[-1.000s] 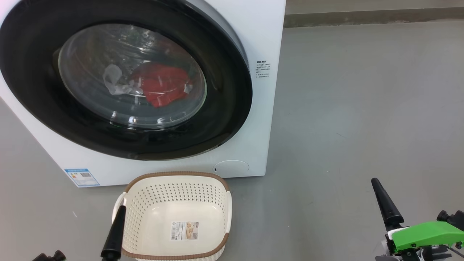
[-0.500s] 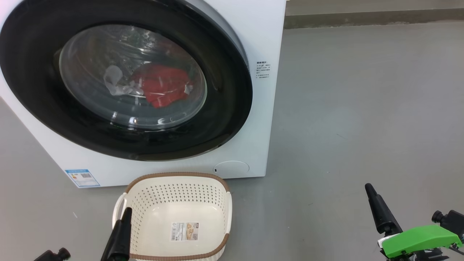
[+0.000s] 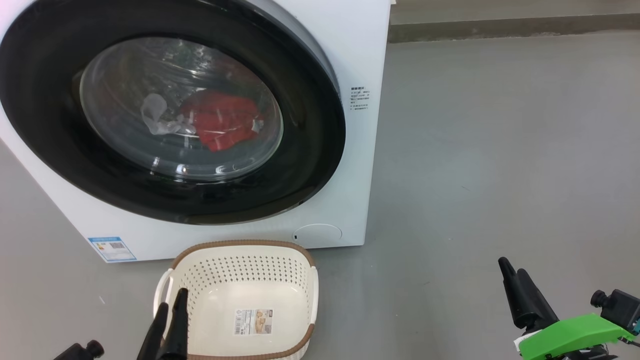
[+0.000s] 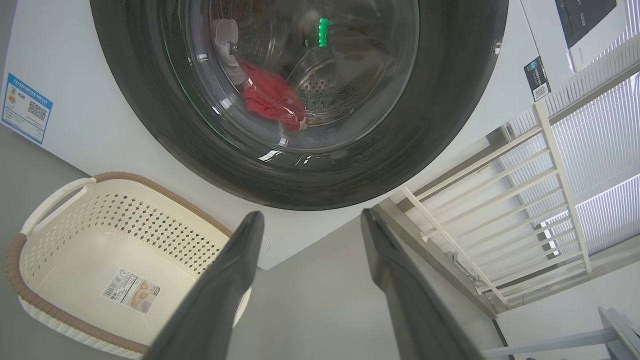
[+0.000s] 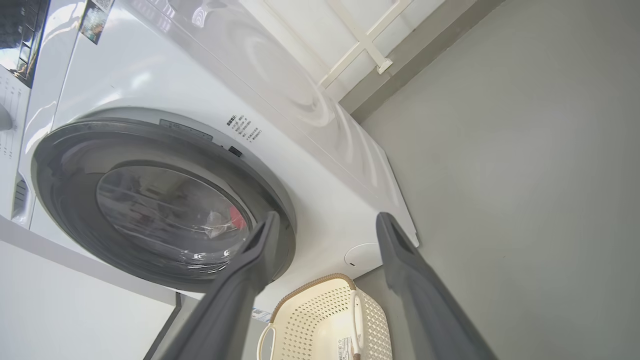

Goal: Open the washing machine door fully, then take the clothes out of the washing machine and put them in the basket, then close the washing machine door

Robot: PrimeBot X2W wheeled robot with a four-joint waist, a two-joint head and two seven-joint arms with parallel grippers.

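Observation:
The white washing machine (image 3: 360, 60) stands at the upper left. The washing machine door (image 3: 310, 150), with its glossy black frame, lies shut against the front. Through its glass I see the clothes (image 3: 222, 122), red fabric beside a small white piece. The cream basket (image 3: 240, 243) sits on the floor just below the door with nothing but a paper label in it. My left gripper (image 3: 172, 300) hovers open over the basket's left side. My right gripper (image 3: 512, 267) stands open above the floor far to the right. In the wrist views both the left gripper (image 4: 311, 215) and the right gripper (image 5: 327, 216) hold nothing.
Grey floor (image 3: 500, 150) stretches to the right of the machine, ending at a wall base strip (image 3: 500, 25). A round cap (image 3: 317, 232) and a blue sticker (image 3: 111, 248) sit low on the machine's front. A white railing (image 4: 500, 200) stands beside the machine.
Both grippers have rolled, so two fingers of each now show instead of one. The right gripper has stayed almost in place. The left has edged right over the basket.

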